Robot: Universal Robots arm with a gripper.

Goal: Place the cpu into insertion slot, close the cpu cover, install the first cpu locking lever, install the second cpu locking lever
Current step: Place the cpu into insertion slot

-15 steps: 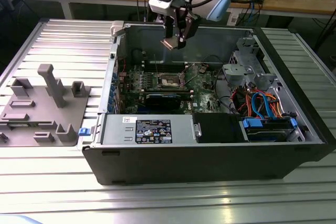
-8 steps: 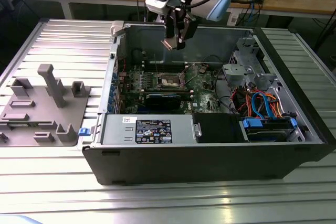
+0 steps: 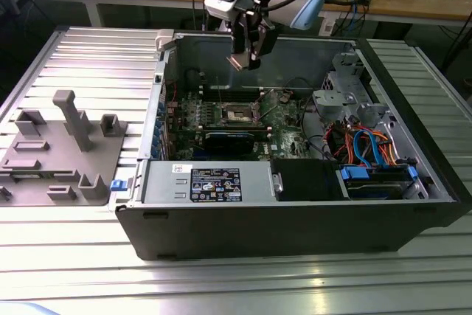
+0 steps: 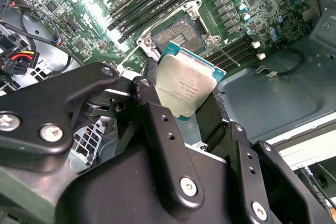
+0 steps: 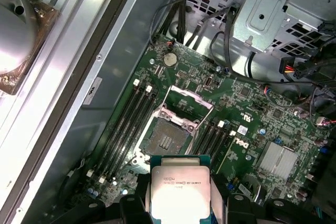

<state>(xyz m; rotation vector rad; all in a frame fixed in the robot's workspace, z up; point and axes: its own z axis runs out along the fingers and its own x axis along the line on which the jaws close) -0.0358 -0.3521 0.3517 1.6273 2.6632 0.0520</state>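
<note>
The gripper [image 3: 247, 55], clamped on the cpu [image 5: 180, 192] by its edges, holds it above the slot [image 5: 167, 141], whose cover [image 5: 187, 99] stands raised, leaving the recess open.

Case [image 3: 295, 219] sits on the table [image 3: 221, 285], open side up, and there's a fixture [image 3: 63, 145] on the table off to the exterior view's left of it. Inside, the board [image 3: 284, 138] lies on the case floor, a supply box [image 3: 206, 182] before it, cables [image 3: 369, 142] to the exterior view's right. Gripper [image 3: 247, 57] hangs above the board, cpu [image 4: 184, 85] between its fingers, over the slot [image 5: 167, 141] and apart from it; cover [image 5: 186, 100] tilts up off the slot at one edge
</note>
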